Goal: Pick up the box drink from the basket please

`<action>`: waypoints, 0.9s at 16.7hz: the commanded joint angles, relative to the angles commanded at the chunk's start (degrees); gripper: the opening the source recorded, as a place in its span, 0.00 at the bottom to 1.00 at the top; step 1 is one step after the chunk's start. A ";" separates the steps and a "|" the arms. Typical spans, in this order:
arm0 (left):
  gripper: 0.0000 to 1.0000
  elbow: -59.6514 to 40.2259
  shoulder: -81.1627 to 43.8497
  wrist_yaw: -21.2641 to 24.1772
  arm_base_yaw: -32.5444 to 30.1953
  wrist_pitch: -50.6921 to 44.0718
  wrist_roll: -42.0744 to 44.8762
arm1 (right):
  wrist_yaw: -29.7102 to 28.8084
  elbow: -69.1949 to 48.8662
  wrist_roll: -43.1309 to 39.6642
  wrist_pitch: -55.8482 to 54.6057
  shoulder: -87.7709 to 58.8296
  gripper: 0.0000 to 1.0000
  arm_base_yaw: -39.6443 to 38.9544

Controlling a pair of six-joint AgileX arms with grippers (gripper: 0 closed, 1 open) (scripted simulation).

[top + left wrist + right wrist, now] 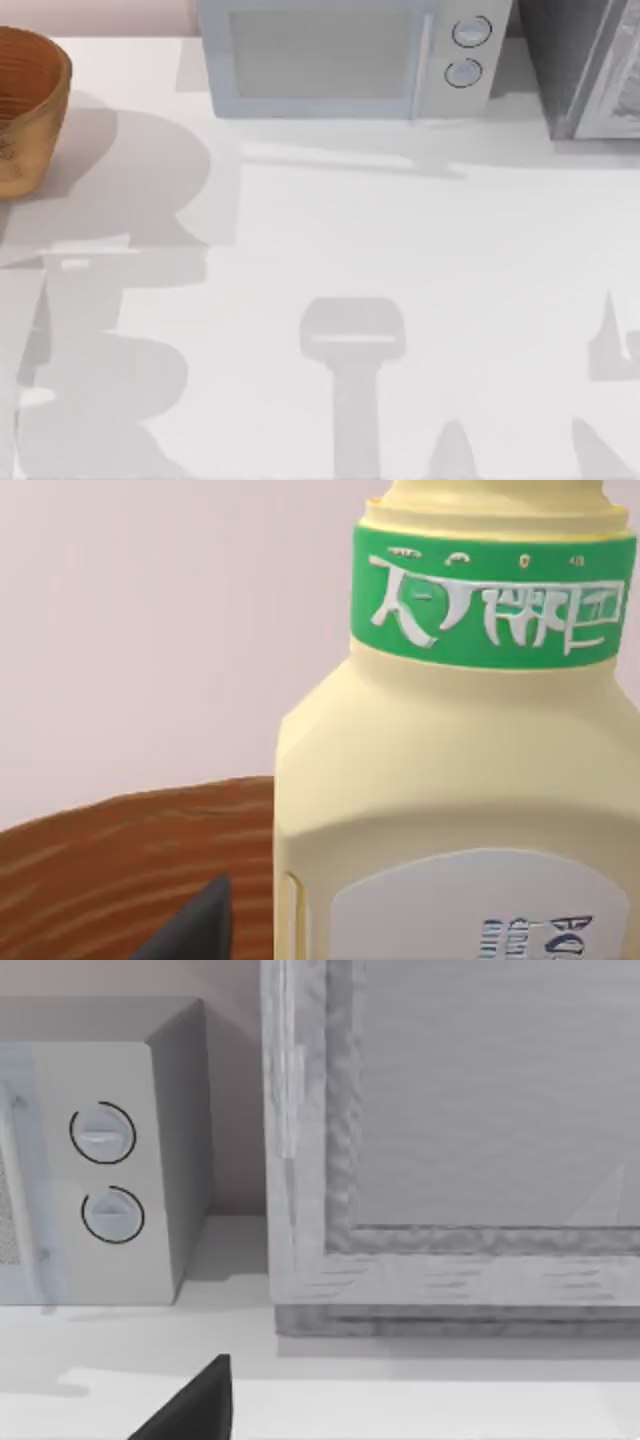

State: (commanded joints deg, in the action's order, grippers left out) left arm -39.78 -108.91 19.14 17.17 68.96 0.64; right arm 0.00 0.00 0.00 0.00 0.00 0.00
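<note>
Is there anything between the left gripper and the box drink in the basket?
Nothing visible blocks it. In the left wrist view the pale yellow box drink with a green band stands close ahead, above the brown basket wall, with no object in front of it.

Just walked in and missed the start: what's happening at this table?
The left wrist view looks closely at a pale yellow box drink with a green band, the basket's brown rim just behind it. From above, the basket sits at the table's far left, near the microwave. The right wrist view faces the microwave and a grey cabinet.
</note>
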 joint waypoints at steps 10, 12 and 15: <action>1.00 -1.74 -3.55 0.62 0.47 1.87 0.13 | 0.00 0.00 0.00 0.00 0.00 1.00 0.00; 1.00 -3.67 -4.99 0.21 0.08 0.83 0.02 | 0.00 0.00 0.00 0.00 0.00 1.00 0.00; 1.00 -8.12 -7.61 -0.59 -0.76 -0.94 -0.01 | 0.00 0.00 0.00 0.00 0.00 1.00 0.00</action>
State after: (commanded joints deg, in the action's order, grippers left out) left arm -47.90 -116.52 18.55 16.41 68.01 0.63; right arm 0.00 0.00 0.00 0.00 0.00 0.00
